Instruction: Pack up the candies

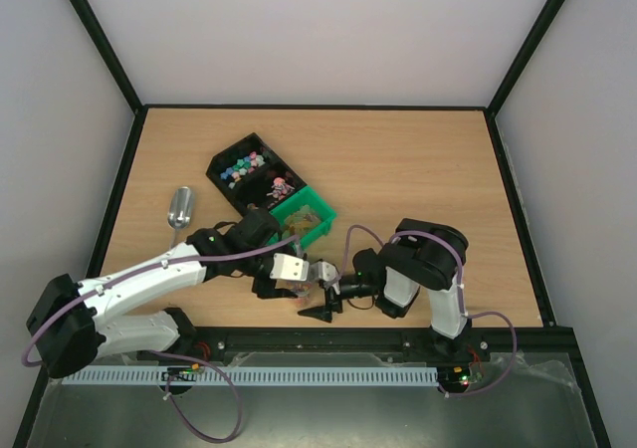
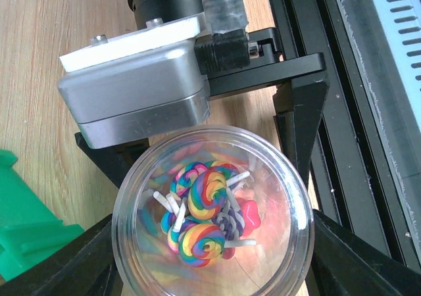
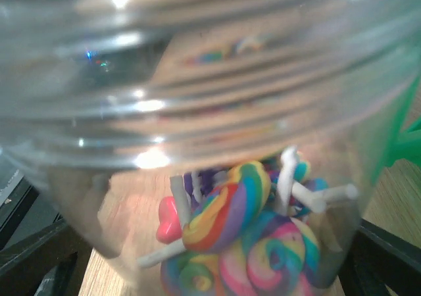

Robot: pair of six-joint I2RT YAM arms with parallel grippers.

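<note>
The left arm and the right arm are both made up of white link shells joined by bulky, rounded black joints. A thin purple cable is looped along each arm from its base. In the left wrist view, a silver-grey box is seen capped by a white plate that is fastened with two screws.

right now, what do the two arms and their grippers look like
The left arm and right arm both have white links between bulky black joints, with a thin purple cable looping loosely along each. A rounded silvery block with a white plate sits behind the right gripper. It and the left gripper both have flat, angular black fingers.
</note>
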